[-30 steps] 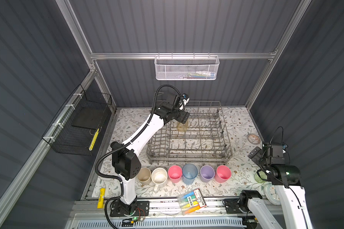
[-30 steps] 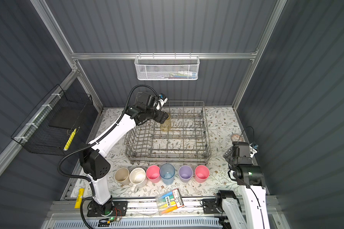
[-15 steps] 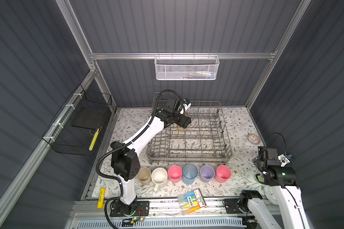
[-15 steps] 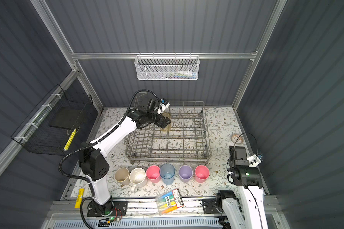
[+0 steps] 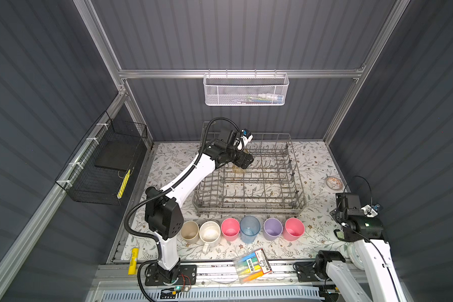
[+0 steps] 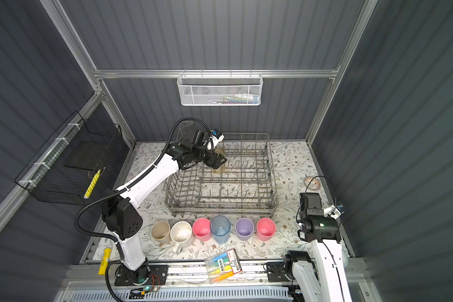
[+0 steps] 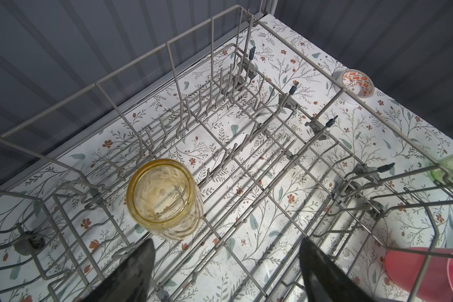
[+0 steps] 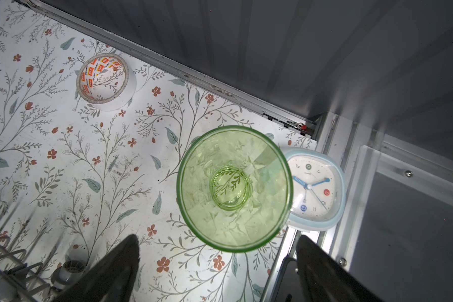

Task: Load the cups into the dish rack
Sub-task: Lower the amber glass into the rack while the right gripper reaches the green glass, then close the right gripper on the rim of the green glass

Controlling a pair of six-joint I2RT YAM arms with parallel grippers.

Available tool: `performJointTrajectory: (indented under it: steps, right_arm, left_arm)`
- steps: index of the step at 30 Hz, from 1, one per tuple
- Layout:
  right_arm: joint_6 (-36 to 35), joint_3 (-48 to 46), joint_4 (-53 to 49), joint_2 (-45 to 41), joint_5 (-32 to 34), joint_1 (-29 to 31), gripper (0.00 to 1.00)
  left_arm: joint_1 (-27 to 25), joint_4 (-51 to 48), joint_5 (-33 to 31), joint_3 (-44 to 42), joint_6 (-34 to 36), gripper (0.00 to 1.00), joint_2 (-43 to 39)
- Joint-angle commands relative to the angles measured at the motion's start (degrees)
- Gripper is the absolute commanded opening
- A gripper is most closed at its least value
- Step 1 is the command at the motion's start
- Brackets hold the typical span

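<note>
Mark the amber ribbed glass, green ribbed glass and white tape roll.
amber ribbed glass [image 7: 165, 198]: left wrist view, its centre.
green ribbed glass [image 8: 230, 188]: right wrist view, its base.
white tape roll [image 8: 88, 75]: right wrist view, printed inner wall.

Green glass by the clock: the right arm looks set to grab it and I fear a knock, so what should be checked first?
1. Right tool open and empty: ok.
2. Green glass upright, mouth up: ok.
3. Green glass between the jaws: not ok, it stands ahead of them.
4. Gap to the clock: cannot tell; the glass rim overlaps it in the right wrist view.
5. Left tool clear of the amber glass: ok, jaws open and apart from it.
6. Room in the dish rack: ok, only the amber glass is inside.
</note>
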Motion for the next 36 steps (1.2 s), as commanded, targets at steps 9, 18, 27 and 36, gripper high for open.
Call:
performJointTrajectory:
  steps: [9, 18, 27, 36]
  right_arm:
    - [-1.0, -1.37, 3.65, 5.23, -1.78, -2.29, 0.92]
    - [-2.71, -2.62, 6.22, 6.97, -3.87, -3.0, 0.83]
    - [-5.25, -3.24, 8.78, 7.43, -4.94, -3.43, 0.78]
    - [-7.82, -4.63, 12.17, 9.17, -7.12, -4.63, 0.76]
  left_arm:
    - [0.16, 1.41, 1.84, -2.12, 0.07, 0.86, -2.01]
    - [0.16, 2.18, 1.78, -2.94, 0.35, 0.86, -2.11]
    - [0.16, 2.03, 1.93, -2.85, 0.18, 0.86, -1.83]
    - [0.16, 1.98, 2.32, -2.77, -0.26, 0.86, -1.58]
